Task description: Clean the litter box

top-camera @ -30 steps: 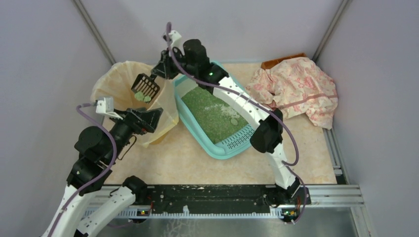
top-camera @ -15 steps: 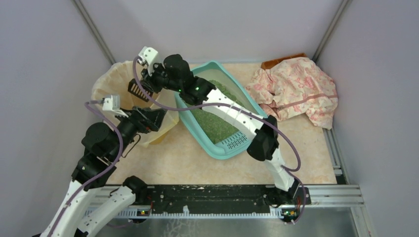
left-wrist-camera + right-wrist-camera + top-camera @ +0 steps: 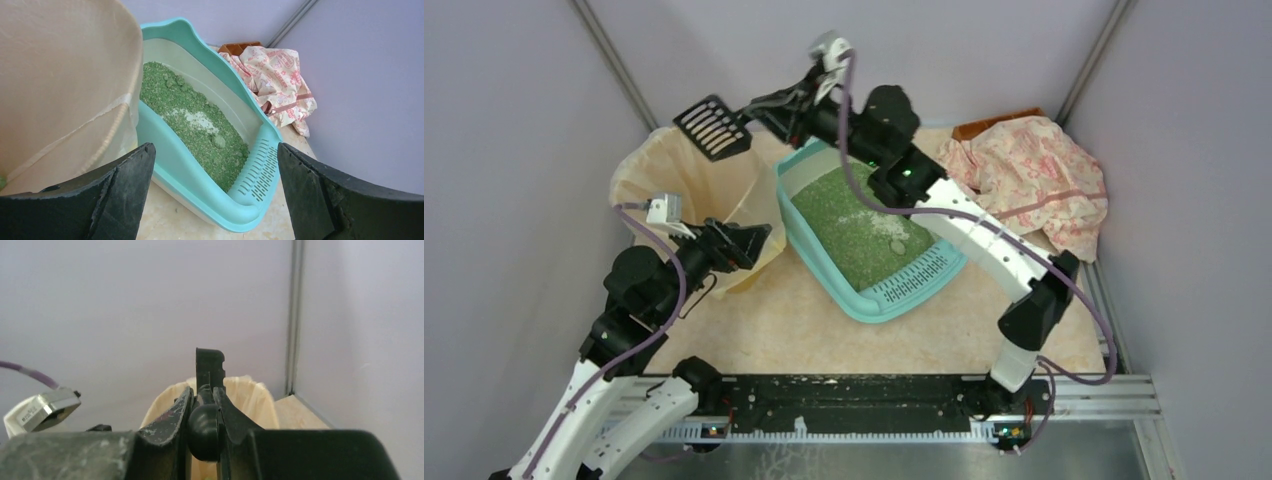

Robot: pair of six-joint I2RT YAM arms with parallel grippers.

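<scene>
Centrally on surface (image 3: 774, 325): box (image 3: 894, 302) angled, grate end toward arms, green litter (image 3: 849, 225) inside. Pale patch and one clump (image 3: 897, 243) lie in litter near grate, so job judged unfinished, more scooping left. Bin (image 3: 639, 180) just beside box, on its left. Right tool (image 3: 774, 104) clamped on scoop (image 3: 712, 127) handle. Scoop raised over bin's far rim, looks empty. Left tool (image 3: 746, 243) spread apart, holding nothing, by bin's near side. Cloth (image 3: 1024, 180) lies apart, to right of box.
</scene>
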